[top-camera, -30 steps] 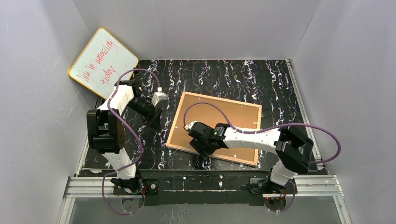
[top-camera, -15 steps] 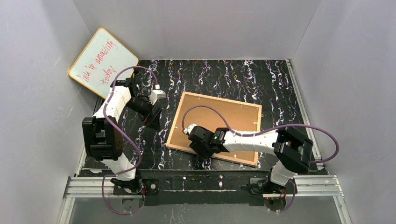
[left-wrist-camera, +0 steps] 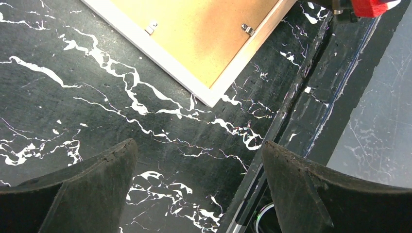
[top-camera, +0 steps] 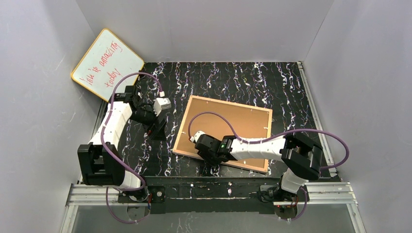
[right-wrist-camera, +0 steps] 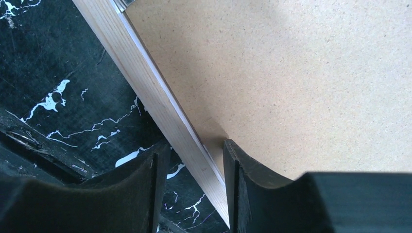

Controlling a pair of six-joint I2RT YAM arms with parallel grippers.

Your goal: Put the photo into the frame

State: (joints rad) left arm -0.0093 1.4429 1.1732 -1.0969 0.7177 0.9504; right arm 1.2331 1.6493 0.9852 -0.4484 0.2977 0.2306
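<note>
The frame (top-camera: 233,103) lies face down on the black marbled table, tan wood rim up, with a brown backing board (top-camera: 228,124) inside it. The photo is out of view. My right gripper (top-camera: 204,154) is around the middle of the frame's near edge. In the right wrist view its jaws (right-wrist-camera: 195,145) straddle the wooden rail (right-wrist-camera: 133,73): one finger rests on the backing board (right-wrist-camera: 291,73), the other stands off the rail over the table. My left gripper (top-camera: 158,131) hovers left of the frame, open and empty (left-wrist-camera: 197,145), with the frame's corner (left-wrist-camera: 165,63) ahead of it.
A yellow-rimmed whiteboard (top-camera: 108,65) with red writing leans in the back-left corner. Small metal clips (left-wrist-camera: 248,30) sit on the frame's back. Grey walls enclose the table on three sides. An aluminium rail (top-camera: 209,191) runs along the near edge.
My left gripper has opened wide and risen a little. The right gripper has slid a little left along the frame's near edge, its jaws narrowing.
</note>
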